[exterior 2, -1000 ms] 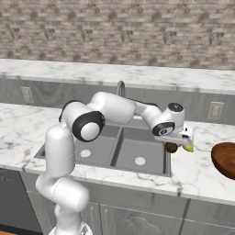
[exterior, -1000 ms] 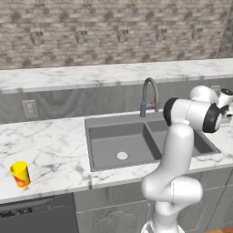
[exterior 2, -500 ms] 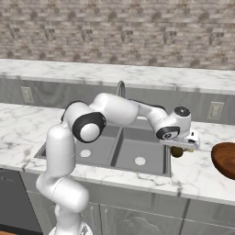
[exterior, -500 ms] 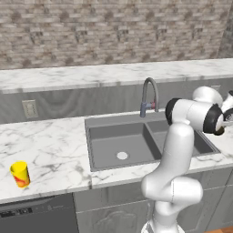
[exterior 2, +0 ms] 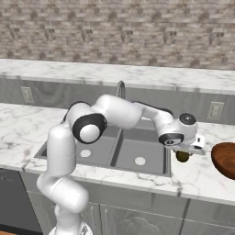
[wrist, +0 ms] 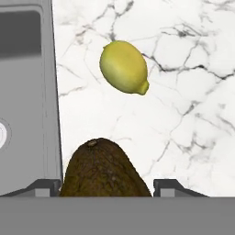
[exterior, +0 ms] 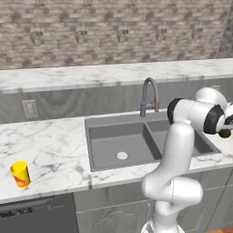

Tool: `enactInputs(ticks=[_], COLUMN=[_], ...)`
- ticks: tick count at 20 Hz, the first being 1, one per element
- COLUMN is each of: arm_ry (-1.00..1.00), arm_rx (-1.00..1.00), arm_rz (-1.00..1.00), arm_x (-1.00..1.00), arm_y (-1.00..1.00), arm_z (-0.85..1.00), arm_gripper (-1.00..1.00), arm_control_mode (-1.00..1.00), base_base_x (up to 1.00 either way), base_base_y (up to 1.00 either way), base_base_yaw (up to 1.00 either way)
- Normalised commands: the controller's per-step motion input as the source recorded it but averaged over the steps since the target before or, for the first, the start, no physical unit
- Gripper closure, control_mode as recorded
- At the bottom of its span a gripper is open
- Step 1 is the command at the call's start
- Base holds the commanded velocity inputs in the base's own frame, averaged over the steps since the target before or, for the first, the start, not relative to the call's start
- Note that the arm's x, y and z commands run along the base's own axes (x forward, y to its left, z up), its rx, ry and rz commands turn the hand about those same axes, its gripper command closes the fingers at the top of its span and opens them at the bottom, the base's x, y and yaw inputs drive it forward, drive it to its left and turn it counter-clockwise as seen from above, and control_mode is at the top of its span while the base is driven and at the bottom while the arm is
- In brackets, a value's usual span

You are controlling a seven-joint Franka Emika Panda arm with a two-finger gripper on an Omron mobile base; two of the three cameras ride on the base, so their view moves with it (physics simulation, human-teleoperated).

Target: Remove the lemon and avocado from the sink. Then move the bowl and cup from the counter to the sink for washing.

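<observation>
While the dark olive-brown rounded avocado [wrist: 103, 170] sits clamped in the gripper [exterior 2: 186, 153] above the white marble surface [wrist: 183, 137] just right of the grey double-basin sink [exterior 2: 137, 151], the yellow-green oval lemon [wrist: 124, 67] lies on that surface nearby. A reddish-brown wooden bowl [exterior 2: 225, 158] rests farther right; the yellow tapered cup [exterior: 20, 174] stands well left of the sink.

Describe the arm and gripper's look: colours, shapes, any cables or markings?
The arm is glossy white, built of rounded tubular links with dark grey to black round joint caps, one large at the elbow and smaller ones near the wrist. The gripper is a small white boxy hand. In the hand view its fingertips are small, dark grey and blocky. No cables or markings are discernible.
</observation>
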Motion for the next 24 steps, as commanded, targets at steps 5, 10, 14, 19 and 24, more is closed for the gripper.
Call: enactInputs(ticks=[5, 10, 14, 19, 24], arm_ry=[-0.1, -0.04, -0.01, 0.0, 0.0], arm_rx=[-0.03, -0.02, -0.04, -0.05, -0.04], arm_rz=[0.0, -0.01, -0.03, -0.04, -0.03], arm_x=[-0.24, -0.23, -0.15, -0.02, 0.0], arm_y=[-0.11, -0.01, 0.0, -0.04, -0.06], arm_z=[-0.09, -0.09, -0.07, -0.07, -0.09], arm_gripper=[1.0, 1.0, 1.0, 1.0, 1.0], arm_control_mode=[-1.0, -1.0, -1.0, -1.0, -1.0], base_base_x=[0.0, 0.0, 0.0, 0.0, 0.0], base_base_y=[0.0, 0.0, 0.0, 0.0, 0.0], base_base_yaw=[0.0, 0.0, 0.0, 0.0, 0.0])
